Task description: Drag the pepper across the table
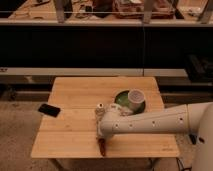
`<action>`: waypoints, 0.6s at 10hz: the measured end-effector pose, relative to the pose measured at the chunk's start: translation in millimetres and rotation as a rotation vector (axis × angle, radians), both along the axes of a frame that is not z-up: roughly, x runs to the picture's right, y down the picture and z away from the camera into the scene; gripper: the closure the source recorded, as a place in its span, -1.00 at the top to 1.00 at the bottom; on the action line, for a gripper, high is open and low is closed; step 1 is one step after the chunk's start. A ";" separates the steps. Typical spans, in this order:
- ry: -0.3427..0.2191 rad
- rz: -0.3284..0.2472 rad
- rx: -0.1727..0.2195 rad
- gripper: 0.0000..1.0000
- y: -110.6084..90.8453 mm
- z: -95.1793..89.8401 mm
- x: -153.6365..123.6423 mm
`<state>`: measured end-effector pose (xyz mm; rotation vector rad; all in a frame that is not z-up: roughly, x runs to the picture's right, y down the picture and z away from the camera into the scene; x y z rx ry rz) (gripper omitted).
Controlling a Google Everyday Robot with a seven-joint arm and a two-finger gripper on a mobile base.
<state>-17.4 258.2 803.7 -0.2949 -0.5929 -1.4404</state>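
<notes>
The pepper (102,148) is a small dark red sliver lying at the front edge of the light wooden table (70,130), near the middle. My white arm reaches in from the right. Its gripper (102,139) points down right over the pepper's upper end and seems to touch it. The wrist hides most of the gripper.
A flat black phone (49,110) lies at the table's left edge. A green bowl (121,98) with a white cup (135,97) in it stands at the back right. A small bottle (99,108) stands just behind my wrist. A dark shelf unit runs behind the table.
</notes>
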 end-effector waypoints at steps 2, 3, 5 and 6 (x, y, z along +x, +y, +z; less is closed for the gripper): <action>0.013 0.018 -0.004 -0.26 1.4 2.8 9.7; 0.024 0.022 -0.003 -0.26 1.3 3.7 18.1; 0.046 0.024 0.000 -0.26 0.7 3.5 33.3; 0.057 0.026 0.003 -0.26 -0.2 2.6 41.2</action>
